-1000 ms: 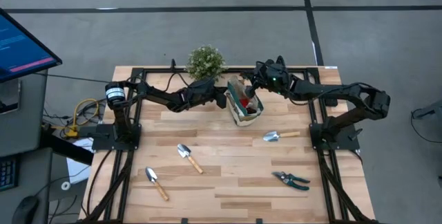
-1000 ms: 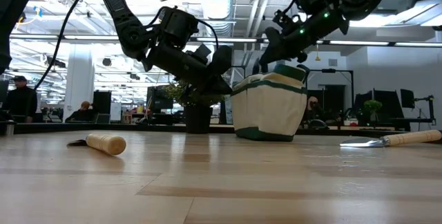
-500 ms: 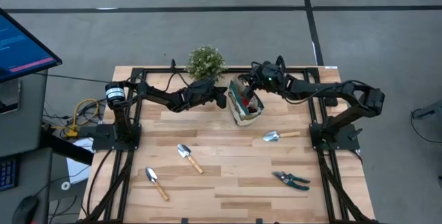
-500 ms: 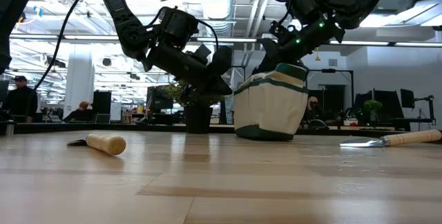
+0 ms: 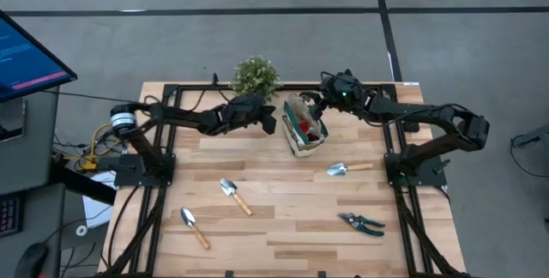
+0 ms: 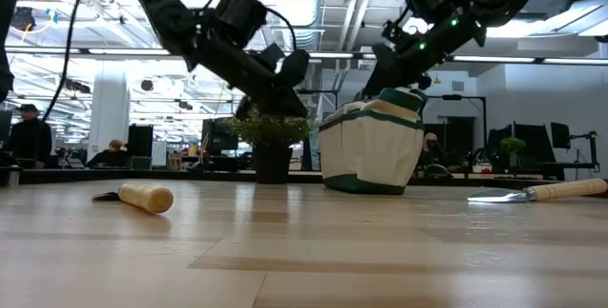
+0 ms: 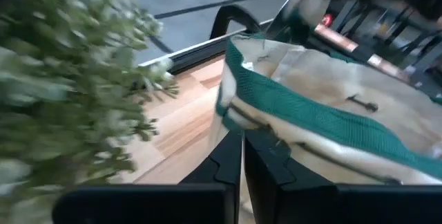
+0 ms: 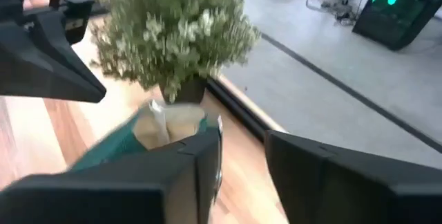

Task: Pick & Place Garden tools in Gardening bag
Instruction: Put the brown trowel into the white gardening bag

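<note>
The table (image 5: 283, 226) is pale wooden planks inside a black frame, standing on a grey floor crossed by dark lines; a monitor (image 5: 26, 51) glows off its left edge. Near the far edge the bag (image 5: 303, 127) stands upright with the plant (image 5: 255, 76) just beside it. Three trowels lie on the wood: one (image 5: 234, 195) left of centre, one (image 5: 193, 226) nearer the front left, one (image 5: 347, 168) right of centre, and the shears (image 5: 361, 222) at the front right. The left gripper (image 5: 273, 117) hangs just left of the bag, its fingers (image 7: 235, 158) all but touching and holding nothing. The right gripper (image 5: 310, 105) hovers over the bag's far rim, its fingers (image 8: 207, 162) parted around nothing. Across the tabletop, the low view shows a bright open workspace with ceiling pipes and people seated far off.
</note>
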Available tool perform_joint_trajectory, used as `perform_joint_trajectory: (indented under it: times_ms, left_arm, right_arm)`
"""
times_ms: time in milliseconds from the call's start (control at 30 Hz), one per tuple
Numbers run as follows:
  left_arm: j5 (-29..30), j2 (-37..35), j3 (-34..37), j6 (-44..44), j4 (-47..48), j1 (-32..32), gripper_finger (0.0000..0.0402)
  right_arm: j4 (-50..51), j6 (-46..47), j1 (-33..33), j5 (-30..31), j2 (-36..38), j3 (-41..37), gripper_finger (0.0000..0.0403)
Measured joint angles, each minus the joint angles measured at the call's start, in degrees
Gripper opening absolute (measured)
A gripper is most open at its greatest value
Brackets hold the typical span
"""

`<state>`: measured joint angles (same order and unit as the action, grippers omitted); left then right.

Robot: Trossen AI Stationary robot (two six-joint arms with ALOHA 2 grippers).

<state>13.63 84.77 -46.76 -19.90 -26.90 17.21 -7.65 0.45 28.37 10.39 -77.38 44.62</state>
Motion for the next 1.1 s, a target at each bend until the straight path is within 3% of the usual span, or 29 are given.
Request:
perform_joint_trajectory:
  times_ms: [200,433,633,700,833,933,1100]
  left_arm:
    - [-1.4,-10.3,0.0,1.2,11.4,-0.3,0.0032]
    - [-15.4,-28.3,-0.8,-1.7,38.7,-3.6,0.0054]
    - [-19.0,-34.3,-1.2,-12.7,43.3,-12.2,0.0094]
    - [-19.8,-34.2,-1.2,-20.2,44.1,-15.8,0.011]
    - [-22.6,-32.7,-1.2,-47.5,49.7,-22.8,0.0133]
    - [-26.4,-31.2,-1.2,-65.9,53.7,-28.8,0.0133]
    - [-27.2,-28.3,-1.2,-90.0,54.6,-41.1,0.0114]
  right_arm:
    - [2.8,-0.7,0.9,0.0,5.6,1.4,0.0158]
    - [14.4,-1.1,1.0,1.6,13.8,5.5,0.0185]
    - [18.0,2.9,1.1,3.7,16.3,5.6,0.0184]
    - [19.2,5.0,1.0,3.6,16.3,5.6,0.0181]
    - [21.2,7.1,-0.3,3.1,15.4,5.6,0.0176]
    - [21.7,7.1,-1.6,3.1,14.4,5.6,0.0173]
    - [22.6,7.1,-3.4,3.0,13.0,5.6,0.0174]
